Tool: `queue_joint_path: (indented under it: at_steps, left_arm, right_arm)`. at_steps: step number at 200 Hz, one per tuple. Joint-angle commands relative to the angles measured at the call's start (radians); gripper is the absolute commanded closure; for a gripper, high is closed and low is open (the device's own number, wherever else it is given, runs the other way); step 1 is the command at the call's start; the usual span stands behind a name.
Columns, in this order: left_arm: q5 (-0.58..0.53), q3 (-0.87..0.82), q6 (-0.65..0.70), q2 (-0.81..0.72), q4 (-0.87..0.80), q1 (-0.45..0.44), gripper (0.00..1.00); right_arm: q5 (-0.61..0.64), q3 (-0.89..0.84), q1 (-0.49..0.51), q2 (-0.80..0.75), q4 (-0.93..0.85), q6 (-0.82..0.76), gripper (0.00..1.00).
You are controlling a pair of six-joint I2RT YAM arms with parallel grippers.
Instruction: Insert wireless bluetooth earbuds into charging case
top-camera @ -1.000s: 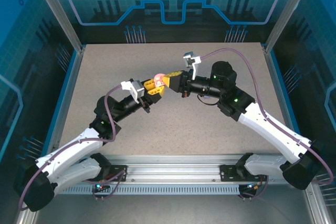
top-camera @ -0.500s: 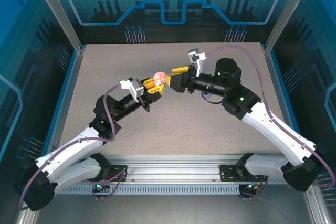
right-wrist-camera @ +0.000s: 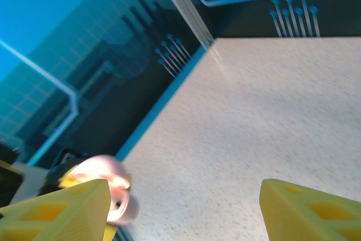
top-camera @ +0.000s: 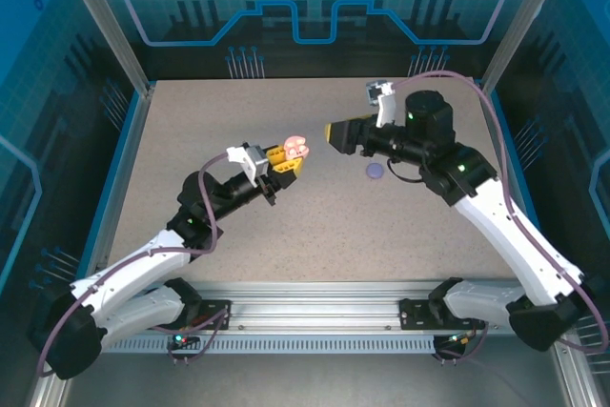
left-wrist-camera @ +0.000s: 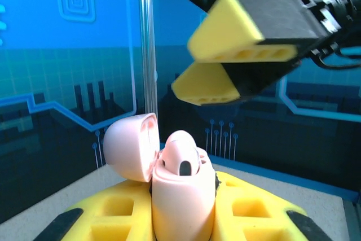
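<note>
Grip status

We are seeing the left gripper (top-camera: 289, 160) pinching the pink charging case (left-wrist-camera: 183, 198), with its lid (left-wrist-camera: 131, 146) standing open and a pale pink earbud (left-wrist-camera: 180, 153) sitting inside. The right gripper (top-camera: 334, 132) is hovering nearby, spread and holding nothing.

Smooth pink plastic case (left-wrist-camera: 183, 201), matt speckled tabletop (top-camera: 315, 226), perhaps foam pincer pads (left-wrist-camera: 237, 35)

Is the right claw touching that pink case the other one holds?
Apart. The top view shows bare table between the right gripper and the pink case.
</note>
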Motion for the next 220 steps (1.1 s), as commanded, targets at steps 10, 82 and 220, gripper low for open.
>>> queue_joint_path:
  at_steps: [10, 82, 220]
  left_arm:
    - [0.037, -0.029, -0.019, 0.015, 0.004, -0.004, 1.00]
    - [0.081, -0.004, -0.044, 0.112, 0.040, -0.017, 1.00]
    - [0.019, 0.086, 0.008, 0.234, 0.083, -0.026, 1.00]
  right_arm:
    - [0.058, 0.144, -0.021, 0.128, -0.232, -0.049, 0.29]
    - [0.019, 0.395, -0.026, 0.407, -0.398, -0.064, 0.31]
    - [0.015, 0.274, 0.086, 0.352, -0.431, -0.085, 0.35]
